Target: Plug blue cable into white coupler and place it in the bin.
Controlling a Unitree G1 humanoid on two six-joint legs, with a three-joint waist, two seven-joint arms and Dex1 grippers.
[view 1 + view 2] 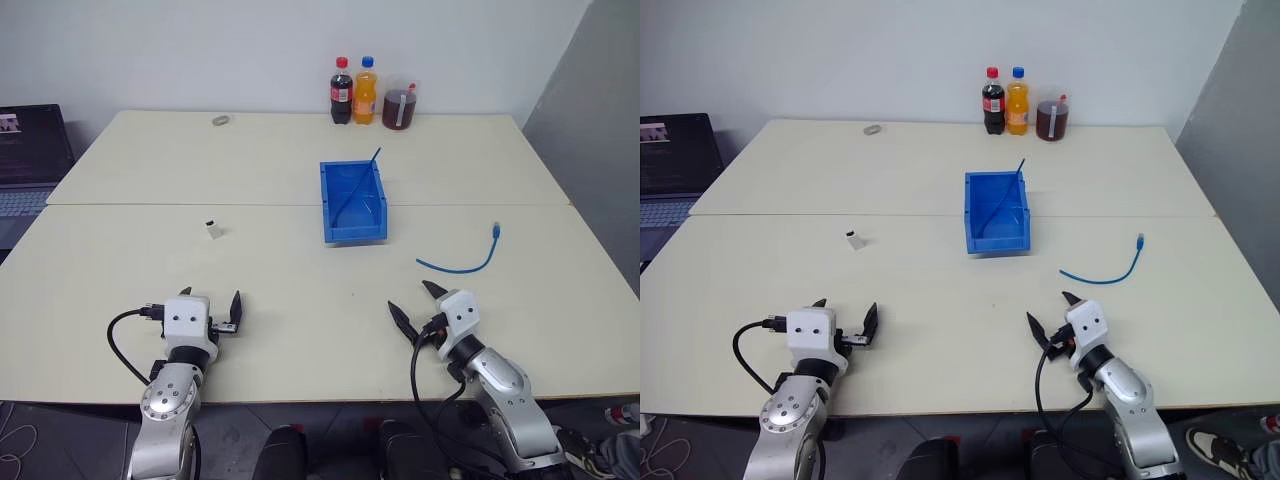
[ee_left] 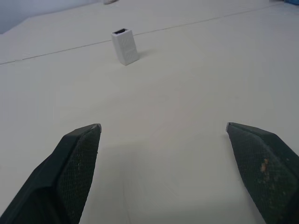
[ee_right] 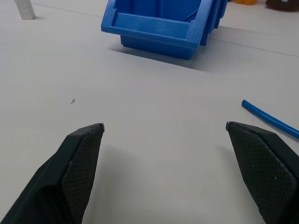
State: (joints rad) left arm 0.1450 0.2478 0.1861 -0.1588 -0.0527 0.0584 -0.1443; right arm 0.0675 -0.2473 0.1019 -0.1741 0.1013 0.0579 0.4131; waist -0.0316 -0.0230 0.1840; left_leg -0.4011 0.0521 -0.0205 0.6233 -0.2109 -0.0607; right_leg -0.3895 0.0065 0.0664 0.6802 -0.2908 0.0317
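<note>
**Left eye view — both grippers wide open, empty**

Blue cable curves right of the bin, plug end pointing away. White coupler stands upright — dark end up. Left gripper, right gripper hold nothing.

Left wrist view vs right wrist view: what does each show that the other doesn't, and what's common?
Left wrist alone: the left gripper, open.
Right wrist alone: the right gripper, open, and an end of the blue cable.
Shared: the white coupler, standing upright, a seam across the table and part of the bin, seen in both.
</note>
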